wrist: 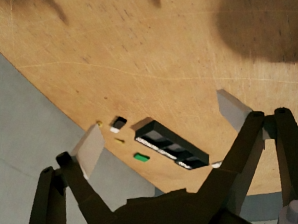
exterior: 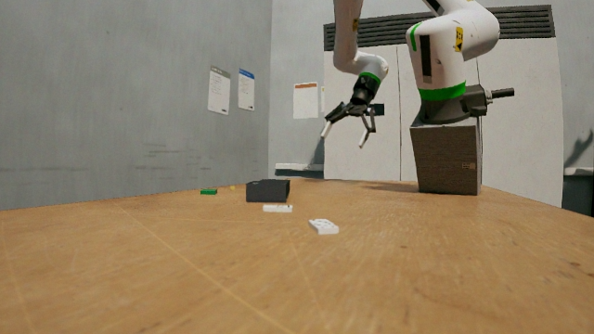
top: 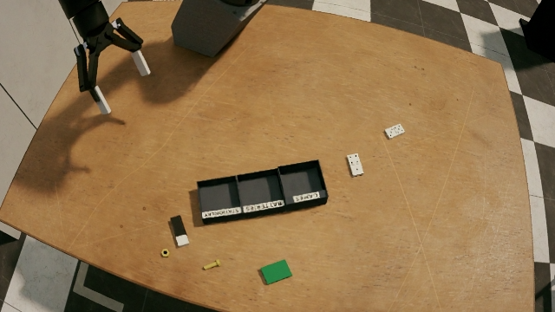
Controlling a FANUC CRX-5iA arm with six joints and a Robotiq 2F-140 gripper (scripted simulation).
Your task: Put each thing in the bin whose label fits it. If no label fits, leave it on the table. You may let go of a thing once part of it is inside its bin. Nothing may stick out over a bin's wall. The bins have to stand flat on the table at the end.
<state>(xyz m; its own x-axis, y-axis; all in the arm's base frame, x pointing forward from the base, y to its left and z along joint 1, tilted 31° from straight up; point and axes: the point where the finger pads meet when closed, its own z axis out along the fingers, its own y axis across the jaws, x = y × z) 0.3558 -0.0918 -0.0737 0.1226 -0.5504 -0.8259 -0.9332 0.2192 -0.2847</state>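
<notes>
Bare wood surrounds the bins [top: 260, 191]; items lie scattered apart.

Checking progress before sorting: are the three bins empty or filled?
Empty: all three bins show bare dark floors in the top view.

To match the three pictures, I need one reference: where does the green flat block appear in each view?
Top: green flat block near the bottom edge, below the bins.
Exterior: small green slab far left of the black bins, at the table's far edge.
Wrist: small green spot just below the bins.
Shared landmark: the black bins.
</notes>
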